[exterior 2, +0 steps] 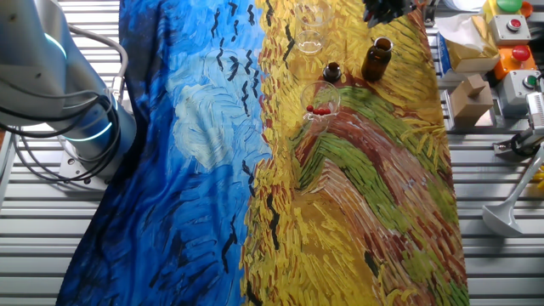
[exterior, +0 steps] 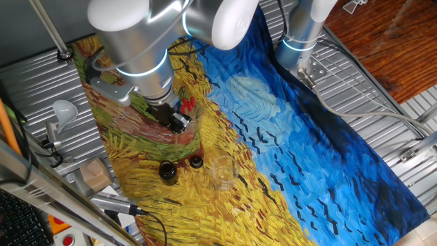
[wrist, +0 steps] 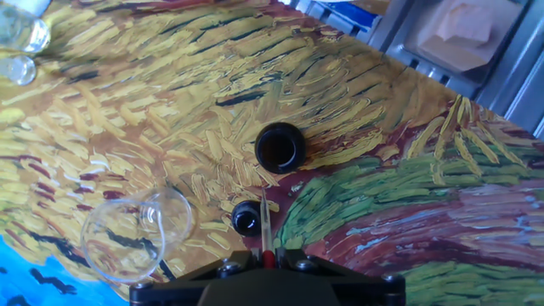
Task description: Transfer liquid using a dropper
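1. The dropper is held in the hand. In the hand view its thin clear tube is seen projecting forward from between the fingers, with a sliver of the red bulb showing where it is gripped.
2. The hand is pressed together on the dropper at or just below the bulb. How hard the bulb is squeezed cannot be told.
3. The brown bottle is taken as landmark. The tube tip is seen just beside it, over or near the small dark vessel that stands next to the bottle. Whether the tip is inside that vessel cannot be told.
4. A clear empty glass stands near the brown bottle, beyond the small vessel. A further glass holding spare red-bulbed droppers is set a little farther from the bottle on the painted worktop.
5. The dropper is judged very light. The tube is judged stiff but thin, and easily snapped if it is knocked against a bottle rim.
6. The bulb is judged soft and springy, so liquid would be expelled by any extra squeeze.
7. A hold across the bulb is judged right for drawing and releasing liquid, with the tube kept upright.
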Controlling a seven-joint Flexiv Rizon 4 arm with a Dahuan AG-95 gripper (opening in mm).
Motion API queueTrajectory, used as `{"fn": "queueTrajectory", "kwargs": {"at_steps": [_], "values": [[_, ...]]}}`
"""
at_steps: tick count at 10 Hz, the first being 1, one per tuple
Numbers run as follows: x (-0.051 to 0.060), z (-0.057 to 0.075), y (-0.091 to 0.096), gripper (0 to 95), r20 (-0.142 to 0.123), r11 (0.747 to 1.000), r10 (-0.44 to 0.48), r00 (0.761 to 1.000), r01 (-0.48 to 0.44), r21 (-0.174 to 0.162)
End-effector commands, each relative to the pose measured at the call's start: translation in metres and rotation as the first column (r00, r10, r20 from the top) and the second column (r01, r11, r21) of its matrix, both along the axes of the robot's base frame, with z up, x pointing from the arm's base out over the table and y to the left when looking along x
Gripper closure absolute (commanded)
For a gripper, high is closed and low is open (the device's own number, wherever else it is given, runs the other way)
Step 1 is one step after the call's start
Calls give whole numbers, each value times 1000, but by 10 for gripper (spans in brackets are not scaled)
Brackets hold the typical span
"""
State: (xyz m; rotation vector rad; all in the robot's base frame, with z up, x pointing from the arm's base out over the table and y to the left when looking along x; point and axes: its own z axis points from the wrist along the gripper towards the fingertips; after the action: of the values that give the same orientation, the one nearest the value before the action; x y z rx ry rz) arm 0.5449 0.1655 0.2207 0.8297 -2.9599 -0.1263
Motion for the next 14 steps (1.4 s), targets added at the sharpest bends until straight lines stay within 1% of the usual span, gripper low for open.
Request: {"fn": "queueTrajectory", "kwargs": {"at_steps": [1, 14], "values": [[0, 0, 0, 950, 1, 1000, 11, 1000, -11, -4], [0, 0, 0, 950, 3, 1000, 20, 1000, -20, 0]]}}
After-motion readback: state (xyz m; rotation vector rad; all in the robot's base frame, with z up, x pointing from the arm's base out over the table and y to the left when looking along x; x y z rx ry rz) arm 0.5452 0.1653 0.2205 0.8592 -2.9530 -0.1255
